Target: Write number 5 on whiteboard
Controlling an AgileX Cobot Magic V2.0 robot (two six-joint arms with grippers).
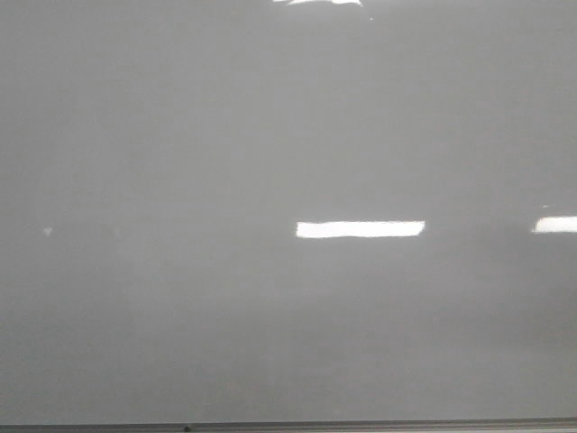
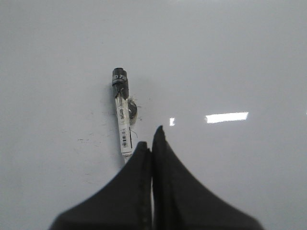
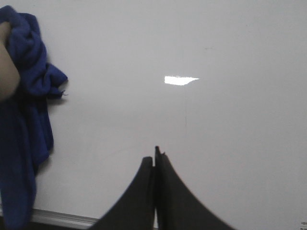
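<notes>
Against the whiteboard (image 2: pixel 230 57), left jaws shut beside a marker (image 2: pixel 123 115), right jaws together.

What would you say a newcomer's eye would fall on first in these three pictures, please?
Probably the crumpled dark blue cloth hanging at the whiteboard's edge in the right wrist view, seemingly held by a bare hand. Next, the slim white marker with a black cap lying on the glossy pale whiteboard just beyond the shut left gripper. In the front view only bright rectangular light reflections break the blank board; no digit shows.
</notes>
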